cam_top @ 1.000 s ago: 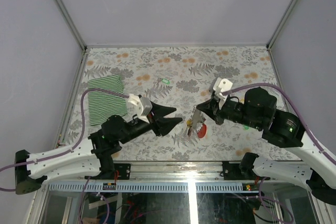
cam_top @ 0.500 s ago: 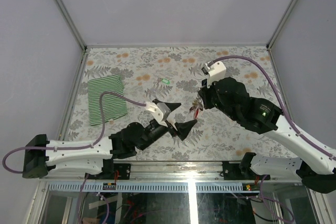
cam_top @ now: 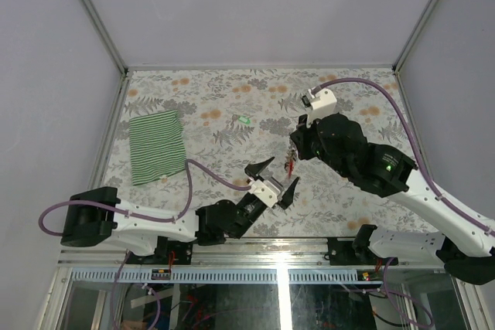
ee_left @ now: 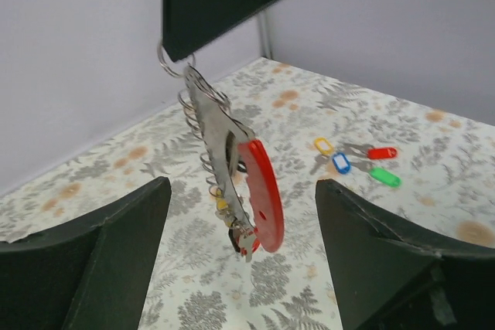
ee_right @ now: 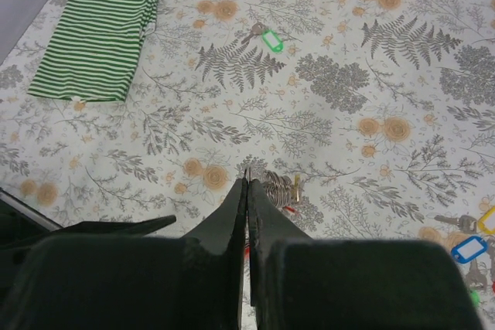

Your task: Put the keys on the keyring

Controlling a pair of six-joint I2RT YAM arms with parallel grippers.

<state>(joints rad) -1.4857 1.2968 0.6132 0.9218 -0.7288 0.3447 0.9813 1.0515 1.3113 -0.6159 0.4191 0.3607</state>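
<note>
Fingers of the right gripper (ee_right: 247, 187) press together on the small top ring of the keyring (ee_left: 232, 168). It hangs in the air over the table (cam_top: 348, 90), with the grey strip and red oval pointing down and wire coils along the strip. The left gripper (cam_top: 281, 171) has its jaws spread wide. In the left wrist view one stands on each side of the keyring without touching it.

Half a second ago the left gripper sat at 8 o'clock of the keyring, on an arm reaching in from 9 o'clock. Now the forearm has swung toward the near edge and the gripper comes up from 7 o'clock, just beside the keyring. The right gripper and keyring have barely shifted in that time. A second ago the keyring hung lower, further toward 6 o'clock, with the right arm stretched out toward 3 o'clock.

Loose keys (ee_left: 356, 156) with yellow, blue, red and green tags lie together on the table. A single green key (cam_top: 243, 120) stays at 11 o'clock of the keyring, and the cloth (cam_top: 157, 147) stays at 9 o'clock.
</note>
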